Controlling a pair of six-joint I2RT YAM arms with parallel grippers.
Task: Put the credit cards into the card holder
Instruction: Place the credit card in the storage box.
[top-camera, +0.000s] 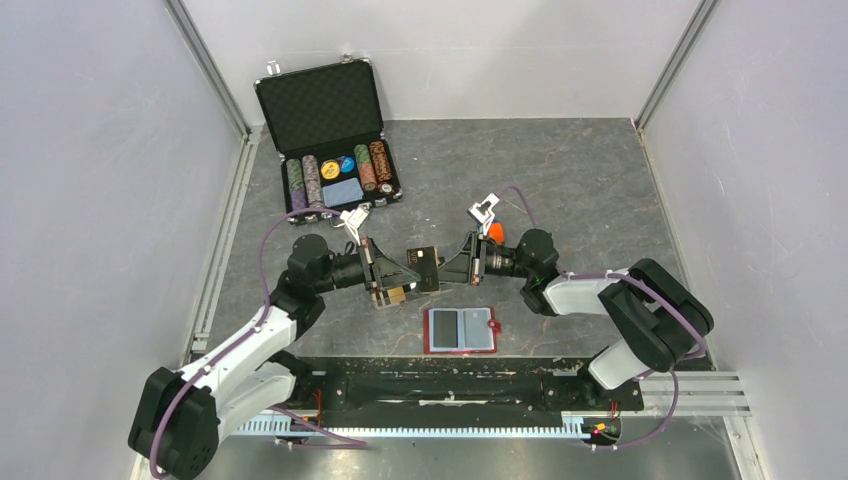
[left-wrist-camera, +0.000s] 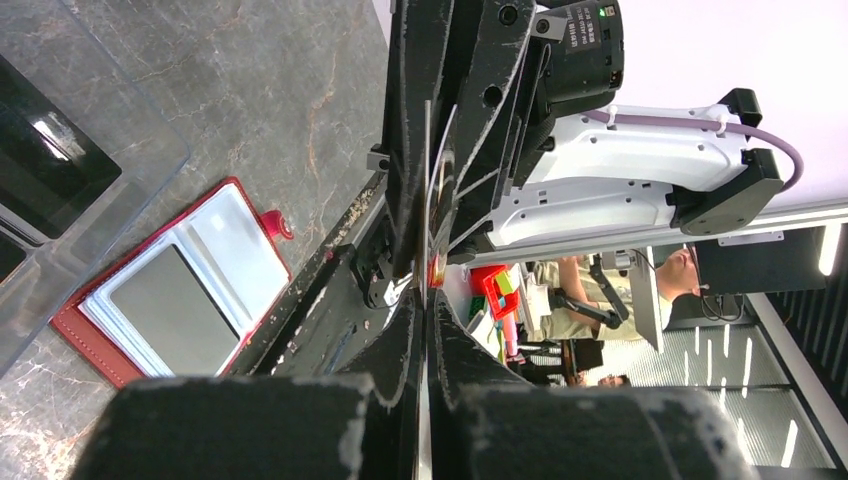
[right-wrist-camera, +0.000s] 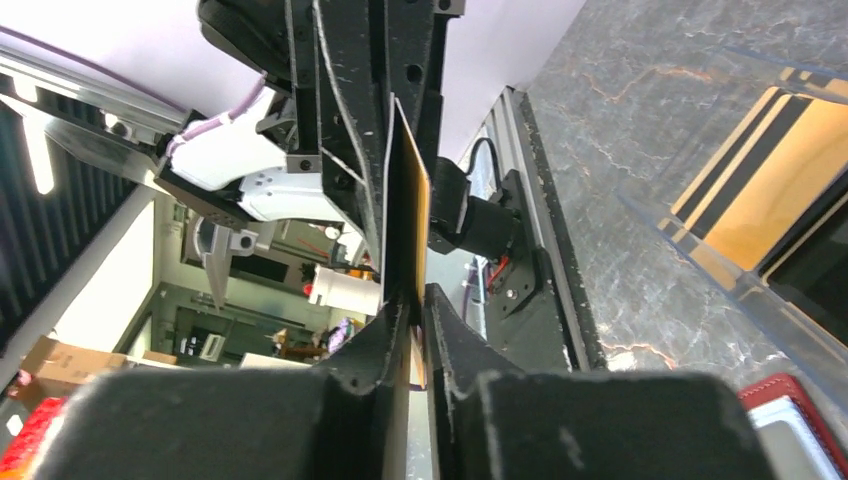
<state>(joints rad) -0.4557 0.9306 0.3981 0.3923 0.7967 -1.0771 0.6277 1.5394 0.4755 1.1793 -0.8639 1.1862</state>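
Arms (top-camera: 300, 300) angled inward, left pincer (top-camera: 408, 272) and right pincer (top-camera: 446, 264) pinching credit card (top-camera: 425, 266)

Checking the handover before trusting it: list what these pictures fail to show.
- Credit card face: edge-on in both wrist views, too small from above.
- Right gripper: card lies between its fingers; whether they clamp it cannot be told.
- Card holder: cut off by frame edges in wrist views, partly under the grippers from above; filled compartments unclear.
- Red wallet: contents beneath the top pockets hidden.
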